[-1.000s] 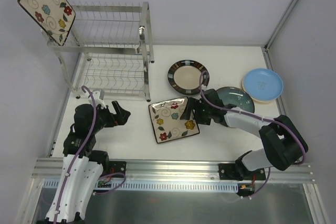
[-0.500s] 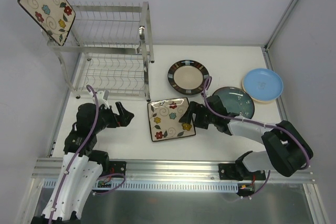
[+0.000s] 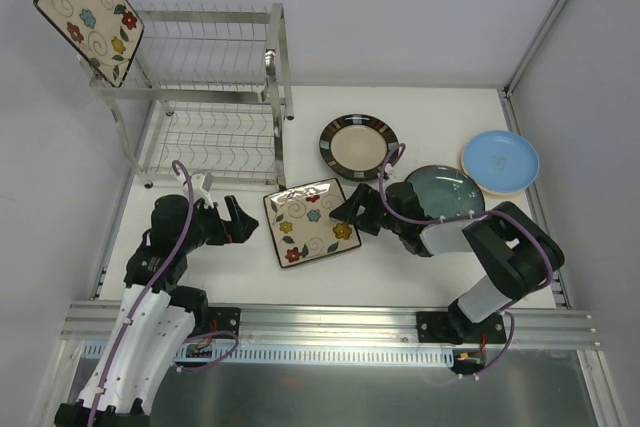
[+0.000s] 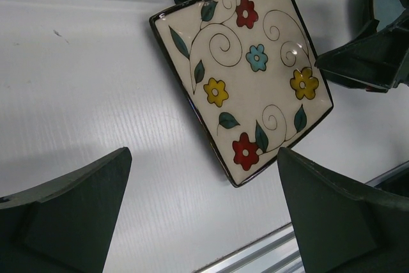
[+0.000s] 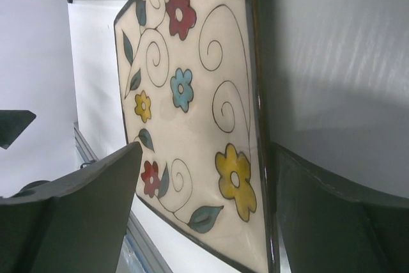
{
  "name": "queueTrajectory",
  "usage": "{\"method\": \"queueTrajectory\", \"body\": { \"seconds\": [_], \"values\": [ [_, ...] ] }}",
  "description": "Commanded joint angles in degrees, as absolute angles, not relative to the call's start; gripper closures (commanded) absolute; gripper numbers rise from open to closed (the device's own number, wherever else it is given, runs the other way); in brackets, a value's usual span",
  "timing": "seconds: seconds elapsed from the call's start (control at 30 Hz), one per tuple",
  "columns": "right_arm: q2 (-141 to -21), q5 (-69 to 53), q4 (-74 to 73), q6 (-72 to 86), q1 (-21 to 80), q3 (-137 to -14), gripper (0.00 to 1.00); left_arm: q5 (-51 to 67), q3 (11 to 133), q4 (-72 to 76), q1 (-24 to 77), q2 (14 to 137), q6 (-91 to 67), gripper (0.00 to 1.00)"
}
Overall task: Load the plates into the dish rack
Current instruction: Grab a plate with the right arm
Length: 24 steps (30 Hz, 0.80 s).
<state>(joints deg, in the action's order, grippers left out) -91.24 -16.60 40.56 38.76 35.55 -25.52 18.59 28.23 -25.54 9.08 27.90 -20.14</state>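
A square cream floral plate [image 3: 312, 221] lies flat on the table between my two grippers. My right gripper [image 3: 347, 214] straddles its right edge with the jaws open. In the right wrist view the plate [image 5: 192, 107] has its dark rim against one finger [image 5: 332, 215], while the other finger [image 5: 77, 209] stands apart over its face. To the plate's left my left gripper [image 3: 236, 219] is open and holds nothing; its wrist view shows the plate [image 4: 246, 75] just ahead of the fingers. A second floral plate [image 3: 88, 12] leans on the top left of the dish rack [image 3: 210, 97].
A round dark-rimmed cream plate [image 3: 358, 145] lies behind the right gripper. A dark teal plate [image 3: 455, 192] sits partly under the right arm. A light blue plate [image 3: 500, 160] rests at the right wall. The rack's lower tier [image 3: 220, 147] has bare wire slots.
The floral plate has slid left and turned with the right gripper pushing its edge. The right jaws have narrowed a little. The left gripper has edged right.
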Motion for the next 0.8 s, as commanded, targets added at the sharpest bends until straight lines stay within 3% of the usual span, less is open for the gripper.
{"method": "queueTrajectory", "body": {
  "seconds": [0.0, 0.2, 0.4, 0.7, 0.77],
  "values": [
    [-98.43, -12.22, 25.76, 34.81, 36.03, -22.50, 0.17, 19.34, 28.13, -23.73, 9.76, 28.39, -20.48, 0.01],
    [-100.02, -11.69, 20.13, 31.47, 35.95, -25.83, 0.30, 18.99, 27.86, -23.64, 9.84, 29.27, -22.14, 0.01],
    [-102.30, -12.48, 17.23, 29.36, 36.04, -28.56, 0.49, 19.07, 27.16, -23.12, 9.84, 29.80, -25.57, 0.01],
    [-101.61, -14.41, 19.86, 28.48, 35.95, -26.90, 0.96, 21.44, 24.52, -22.06, 9.84, 28.39, -31.20, 0.01],
    [-99.15, -14.41, 19.43, 28.91, 36.03, -26.37, 0.99, 22.06, 23.82, -21.80, 9.84, 28.30, -32.52, 0.01]
  ]
}}
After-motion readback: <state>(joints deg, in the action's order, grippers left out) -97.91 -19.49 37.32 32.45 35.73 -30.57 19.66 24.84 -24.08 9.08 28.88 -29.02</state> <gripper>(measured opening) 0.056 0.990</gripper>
